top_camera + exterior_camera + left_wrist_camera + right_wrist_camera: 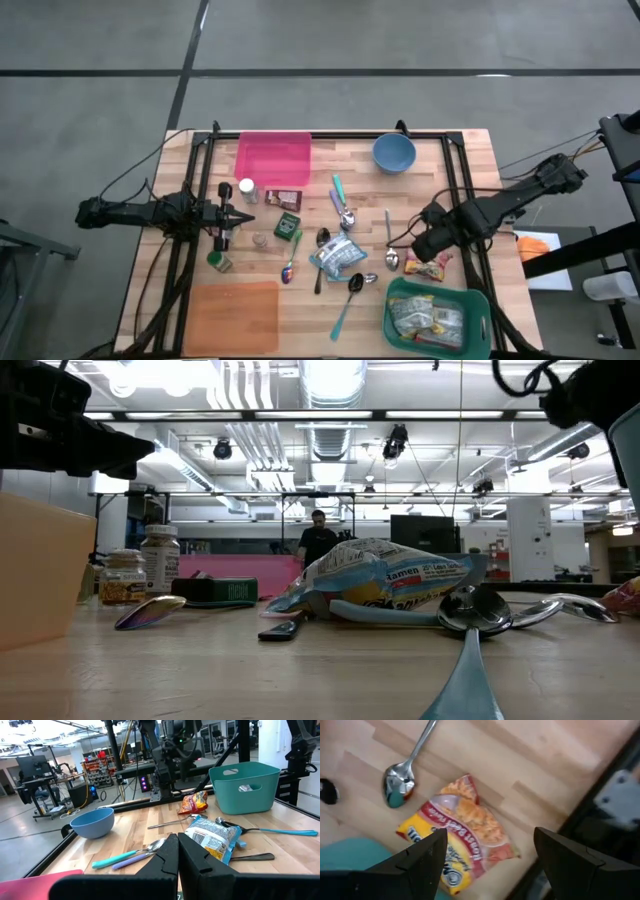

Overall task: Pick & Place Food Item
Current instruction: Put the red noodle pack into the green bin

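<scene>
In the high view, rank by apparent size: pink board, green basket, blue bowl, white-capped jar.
1. green basket
2. pink board
3. blue bowl
4. white-capped jar

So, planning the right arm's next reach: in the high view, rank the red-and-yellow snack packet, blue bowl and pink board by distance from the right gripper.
From the right gripper:
1. Snack packet, just beneath it.
2. Blue bowl, far edge.
3. Pink board, far-left.
</scene>
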